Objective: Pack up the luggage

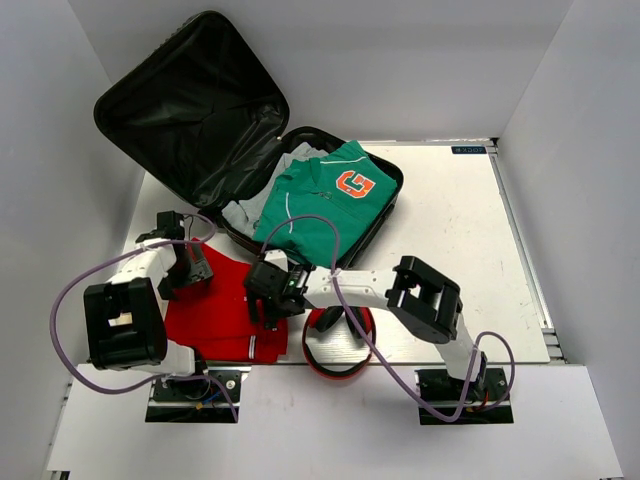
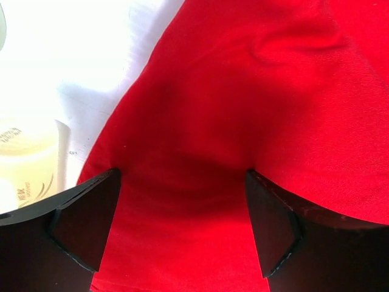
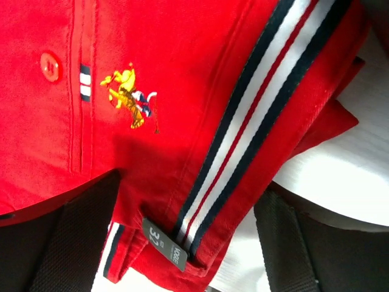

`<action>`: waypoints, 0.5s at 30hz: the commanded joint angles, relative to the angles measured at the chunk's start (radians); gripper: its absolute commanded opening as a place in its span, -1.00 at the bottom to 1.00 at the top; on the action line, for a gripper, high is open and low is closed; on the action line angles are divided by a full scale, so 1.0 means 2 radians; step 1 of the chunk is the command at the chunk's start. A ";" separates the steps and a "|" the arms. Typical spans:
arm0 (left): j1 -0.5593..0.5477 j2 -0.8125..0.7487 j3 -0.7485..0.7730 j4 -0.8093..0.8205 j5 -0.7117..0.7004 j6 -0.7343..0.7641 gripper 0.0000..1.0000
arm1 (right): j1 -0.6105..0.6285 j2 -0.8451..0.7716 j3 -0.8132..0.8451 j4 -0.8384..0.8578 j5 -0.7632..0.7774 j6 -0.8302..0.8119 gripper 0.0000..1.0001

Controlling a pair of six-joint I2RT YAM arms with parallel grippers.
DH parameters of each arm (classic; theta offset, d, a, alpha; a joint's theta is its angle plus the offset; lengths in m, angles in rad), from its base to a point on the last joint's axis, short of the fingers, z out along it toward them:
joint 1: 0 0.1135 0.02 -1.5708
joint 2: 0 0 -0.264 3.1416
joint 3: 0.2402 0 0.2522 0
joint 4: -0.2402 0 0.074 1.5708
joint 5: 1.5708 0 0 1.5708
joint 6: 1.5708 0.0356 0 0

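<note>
1. Luggage (image 1: 190,110): open, at 11 o'clock on the table (image 1: 480,260) in the top view. Lid is propped up w/ shiny lining facing out. The base lies at 4 o'clock from the lid, so the opened case's long axis runs approx. 10-to-4.
2. Green shirt (image 1: 325,205): folded, orange emblem up, fills most of the base. A grey garment (image 1: 245,212) shows beneath its 9 o'clock edge.
3. Red shirt (image 1: 215,310): flat on the table at 7 o'clock from the base, outside the case. This appears to be the next item to pack.
4. Red-and-black ring (image 1: 340,345): at 6 o'clock on the table edge, partly under the R arm. ID uncertain.
5. Left gripper (image 1: 185,270): over the shirt's 10 o'clock corner. Wrist view shows the jaws spread wide, red cloth nearly flat between them, nothing clamped.
6. Right gripper (image 1: 268,295): over the shirt's 2 o'clock edge. Jaws are likewise spread and straddle the striped trim (image 3: 243,146) and size tag (image 3: 161,240); no grip.

Key relation: the base opening lies at 12-to-1 o'clock from both grippers. R is nearer, just beside the near rim. Est.: close both, lift, carry toward 1 o'clock, clearing the rim.
</note>
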 commanded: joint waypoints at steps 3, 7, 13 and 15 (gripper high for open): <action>-0.002 -0.023 -0.020 0.003 -0.001 -0.013 0.83 | -0.003 0.049 0.004 -0.051 -0.015 0.034 0.59; -0.005 -0.031 -0.018 -0.002 -0.001 -0.011 0.83 | -0.004 0.039 -0.017 0.009 -0.020 0.016 -0.11; -0.006 -0.055 -0.023 0.006 0.013 -0.006 0.83 | -0.009 0.016 -0.026 0.024 0.010 -0.017 -1.00; -0.009 -0.068 -0.018 -0.002 0.014 -0.003 0.85 | -0.012 -0.010 -0.047 0.050 0.010 -0.036 -1.00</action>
